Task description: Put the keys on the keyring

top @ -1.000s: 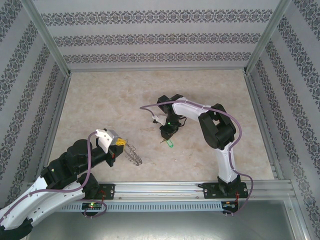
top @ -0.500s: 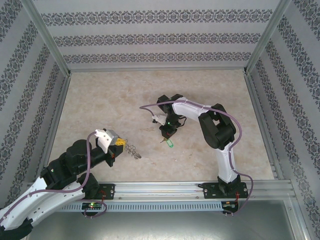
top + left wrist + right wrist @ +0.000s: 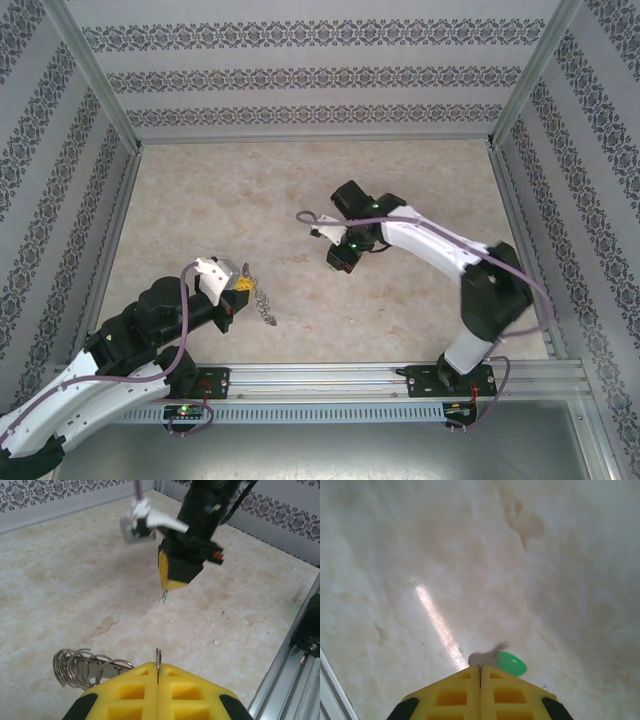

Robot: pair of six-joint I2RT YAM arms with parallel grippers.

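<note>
The left claw [image 3: 243, 285] stays clamped shut on the keyring [image 3: 266, 309], which hangs off its tips over the table [image 3: 190, 200], about where it was. The right claw [image 3: 338, 263], mid-table, has closed on the key [image 3: 485, 657] with the green tag [image 3: 512, 663] and lifted it from where it lay.

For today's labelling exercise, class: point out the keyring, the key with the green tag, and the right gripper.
keyring [image 3: 75, 666], left wrist view, on its bunched wire loops.
key with the green tag [image 3: 512, 663], right wrist view, on the green tag.
right gripper [image 3: 480, 669], right wrist view, between its shut yellow fingertips.
</note>
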